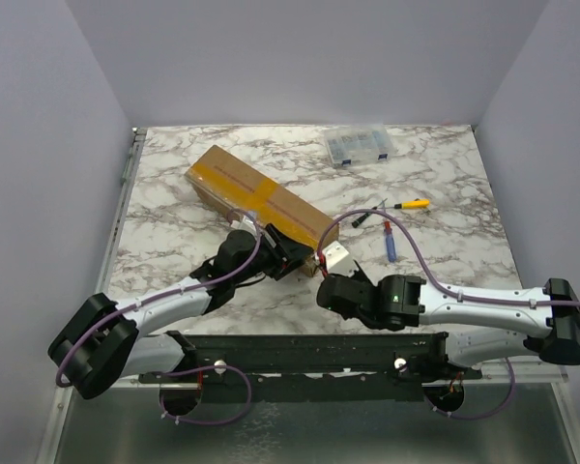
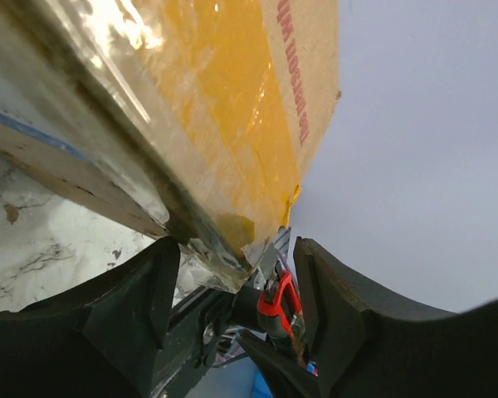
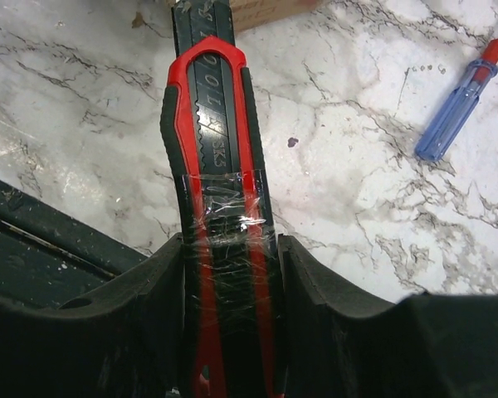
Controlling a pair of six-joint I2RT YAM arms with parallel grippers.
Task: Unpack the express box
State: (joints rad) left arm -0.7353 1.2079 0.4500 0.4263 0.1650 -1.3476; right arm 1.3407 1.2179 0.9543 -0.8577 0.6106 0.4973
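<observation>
The express box (image 1: 256, 196), a long brown carton with yellowish tape and red printing, lies slantwise on the marble table. My left gripper (image 1: 288, 253) is at its near end; in the left wrist view (image 2: 236, 257) the jaws stand apart with the box's (image 2: 191, 99) taped corner between them, closer to the left finger. My right gripper (image 1: 331, 285) is shut on a red-and-black utility knife (image 3: 216, 124), whose tip reaches to the box's near end (image 3: 257, 8). The knife also shows in the left wrist view (image 2: 280, 305), just beside the box corner.
A clear plastic organiser case (image 1: 360, 145) stands at the back right. A yellow-handled screwdriver (image 1: 411, 204), a small dark tool (image 1: 362, 220) and a blue screwdriver (image 1: 391, 242), also in the right wrist view (image 3: 458, 112), lie right of the box. A black rail (image 1: 309, 353) runs along the near edge.
</observation>
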